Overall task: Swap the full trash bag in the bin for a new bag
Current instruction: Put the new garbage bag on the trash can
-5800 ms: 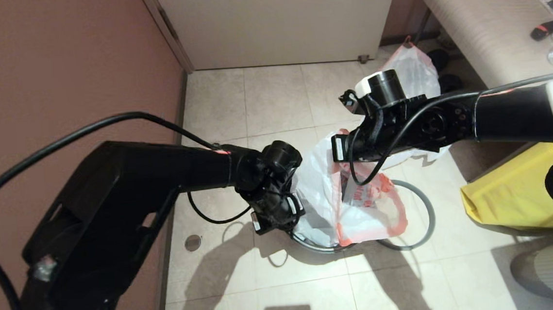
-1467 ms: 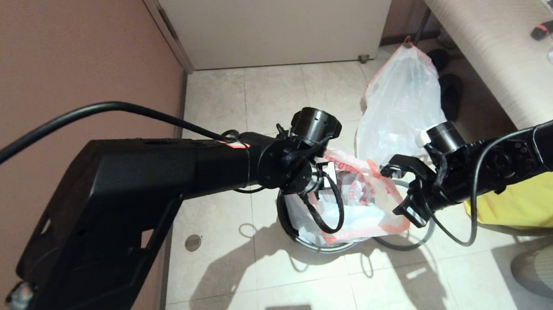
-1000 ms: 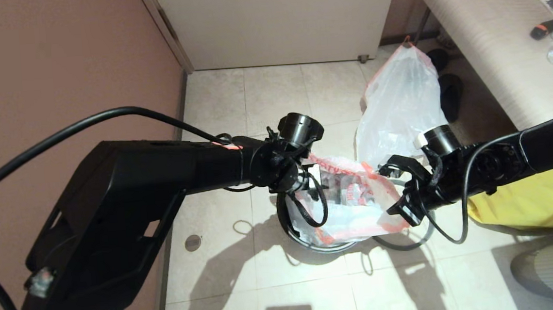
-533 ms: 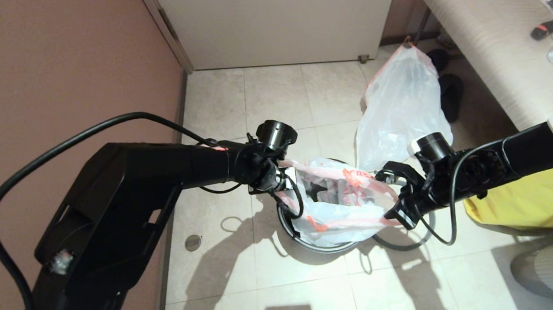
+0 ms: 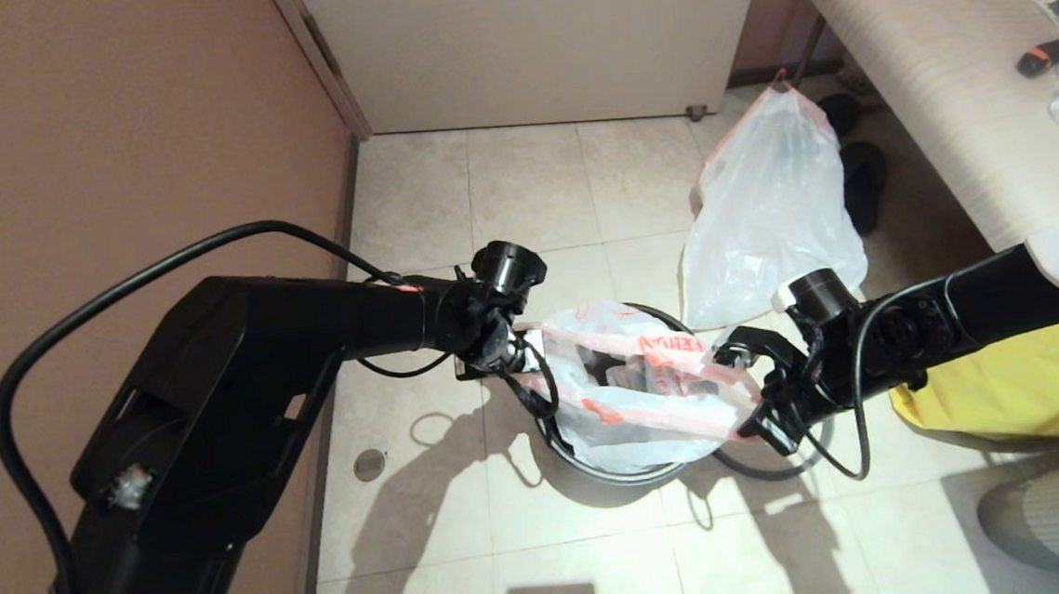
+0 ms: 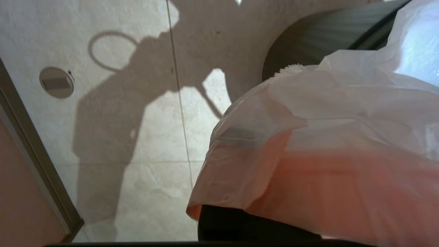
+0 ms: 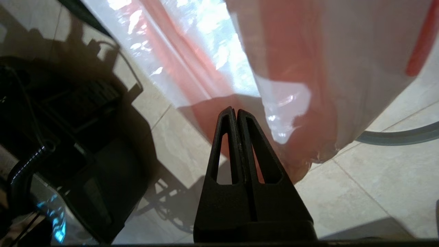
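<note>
The new bag [image 5: 634, 392], limp white plastic with an orange hem and red lettering, is stretched open above the black bin [image 5: 597, 469]. My left gripper [image 5: 517, 363] is shut on the hem at the bin's left side; in the left wrist view the bag [image 6: 308, 137] drapes over the fingers and hides them. At the bin's right side, my right gripper [image 5: 751, 423] [image 7: 235, 111] is shut on the opposite hem [image 7: 301, 144]. The full trash bag [image 5: 770, 206] stands behind the bin, tied to an orange point.
The thin grey ring [image 5: 766, 476] [image 7: 398, 137] lies on the tiles right of the bin. A yellow fabric bag [image 5: 992, 386] sits at the right, a padded bench [image 5: 931, 45] behind it, dark slippers [image 5: 866, 180] under the bench. The brown wall [image 5: 108, 131] runs along the left.
Both grippers have come down and drawn apart, the left one moving left. The new bag's mouth has spread wider and dropped lower over the bin.
</note>
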You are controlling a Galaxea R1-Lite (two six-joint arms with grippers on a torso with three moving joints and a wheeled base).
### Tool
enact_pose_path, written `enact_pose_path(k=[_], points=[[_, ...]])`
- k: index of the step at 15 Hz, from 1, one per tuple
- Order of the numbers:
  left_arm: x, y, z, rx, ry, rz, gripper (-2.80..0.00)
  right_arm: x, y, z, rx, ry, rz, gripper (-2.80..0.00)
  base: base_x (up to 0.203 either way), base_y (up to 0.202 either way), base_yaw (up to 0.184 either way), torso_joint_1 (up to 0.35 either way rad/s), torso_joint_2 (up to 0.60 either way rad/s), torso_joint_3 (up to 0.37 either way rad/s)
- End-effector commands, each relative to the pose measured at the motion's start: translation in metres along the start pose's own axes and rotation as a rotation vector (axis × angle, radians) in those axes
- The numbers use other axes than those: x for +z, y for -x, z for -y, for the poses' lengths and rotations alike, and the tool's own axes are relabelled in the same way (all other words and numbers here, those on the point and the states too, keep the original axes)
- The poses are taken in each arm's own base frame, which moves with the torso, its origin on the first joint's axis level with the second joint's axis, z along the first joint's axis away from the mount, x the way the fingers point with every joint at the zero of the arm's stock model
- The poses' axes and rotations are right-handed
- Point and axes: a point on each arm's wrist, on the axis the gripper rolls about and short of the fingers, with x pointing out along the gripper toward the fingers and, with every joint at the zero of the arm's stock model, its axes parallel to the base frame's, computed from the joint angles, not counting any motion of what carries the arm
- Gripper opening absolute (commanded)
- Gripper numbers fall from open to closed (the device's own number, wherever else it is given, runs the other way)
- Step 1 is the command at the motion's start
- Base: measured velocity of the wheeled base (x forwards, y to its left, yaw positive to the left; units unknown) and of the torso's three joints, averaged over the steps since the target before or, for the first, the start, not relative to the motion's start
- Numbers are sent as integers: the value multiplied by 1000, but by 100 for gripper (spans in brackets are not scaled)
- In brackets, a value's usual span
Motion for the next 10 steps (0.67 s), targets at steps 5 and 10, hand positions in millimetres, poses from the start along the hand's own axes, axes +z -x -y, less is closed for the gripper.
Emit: enact_pose_path(k=[5,10], points=[[-18,9,-6,-18,56,-136,-280,-3,-17,-6,43,16,-50,-280,0,0,0,0,0,0],[-32,11,-10,-27,72,-200,-280,14,-7,-2,103,-36,72,-280,0,0,0,0,0,0]])
